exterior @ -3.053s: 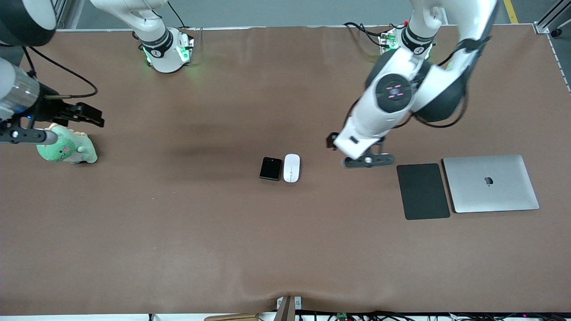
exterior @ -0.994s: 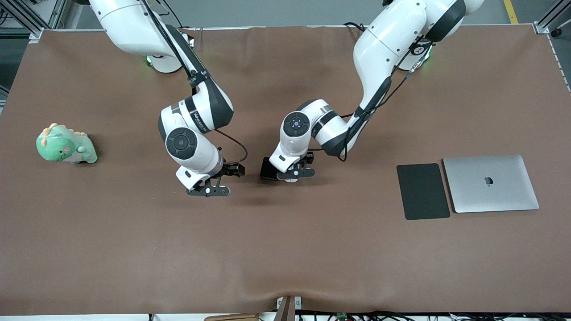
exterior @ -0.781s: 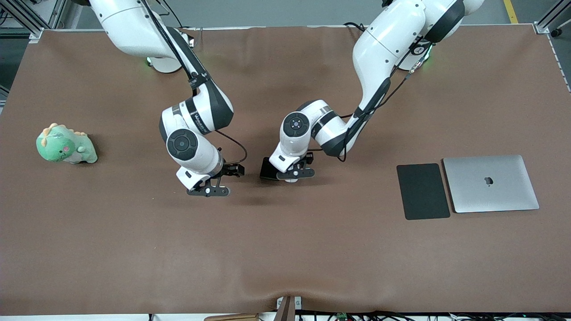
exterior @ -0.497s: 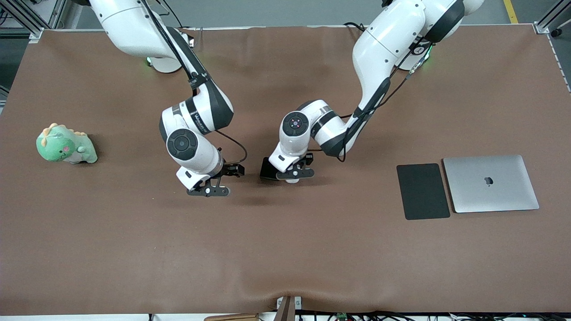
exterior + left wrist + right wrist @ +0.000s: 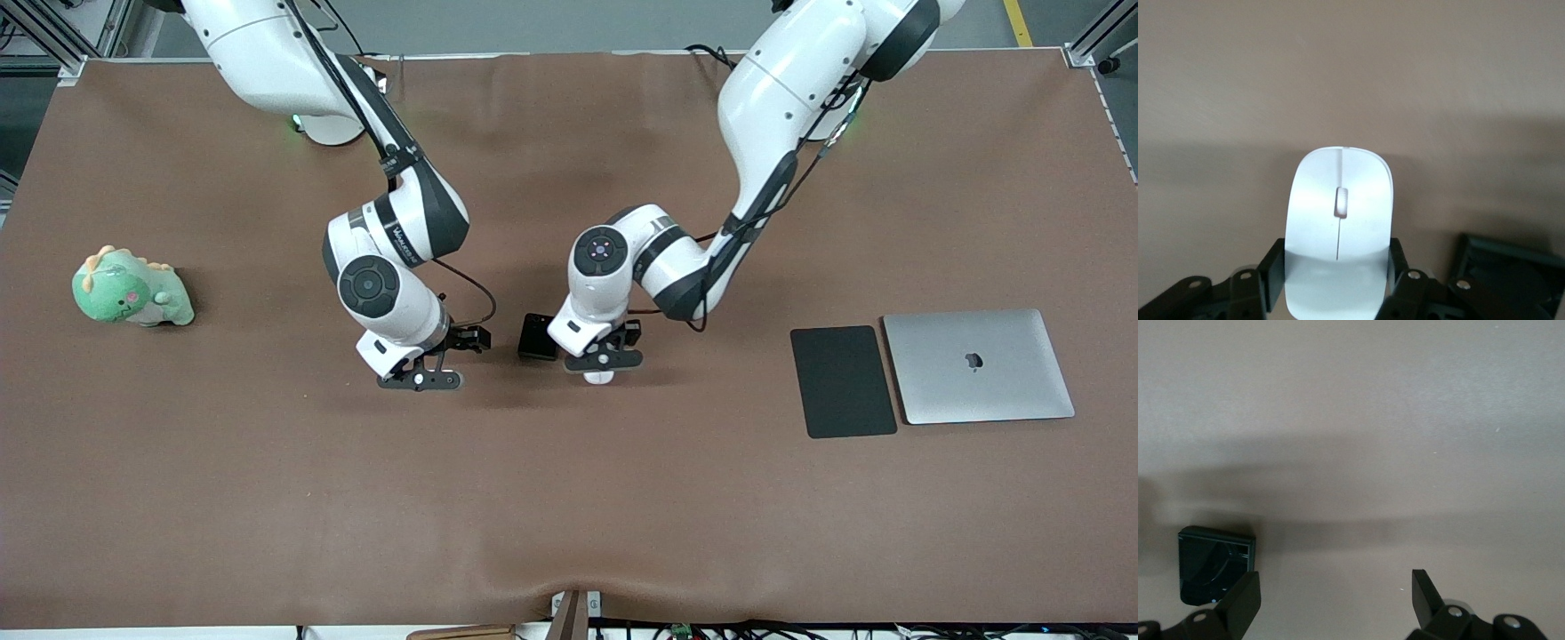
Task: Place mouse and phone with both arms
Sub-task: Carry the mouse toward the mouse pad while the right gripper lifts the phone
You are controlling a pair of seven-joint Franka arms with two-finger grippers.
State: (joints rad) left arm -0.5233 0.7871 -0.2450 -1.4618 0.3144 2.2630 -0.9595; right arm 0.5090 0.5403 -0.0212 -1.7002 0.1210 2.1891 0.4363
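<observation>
Front view: L gripper (image 5: 603,366) is clamped on the white mouse (image 5: 600,377), fingers (image 5: 1271,267) pressing both its sides, just above the brown table (image 5: 569,498). The black phone (image 5: 537,337) lies flat on the table at about 10 o'clock from the mouse, just beside it. R gripper (image 5: 420,374), at 9 o'clock from the phone, has its fingers wide apart and holds nothing.

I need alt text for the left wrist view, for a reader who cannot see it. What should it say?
The left gripper is shut on the white mouse, one black finger on each side of it, above the brown table. A corner of the black phone lies on the table beside it.
</observation>
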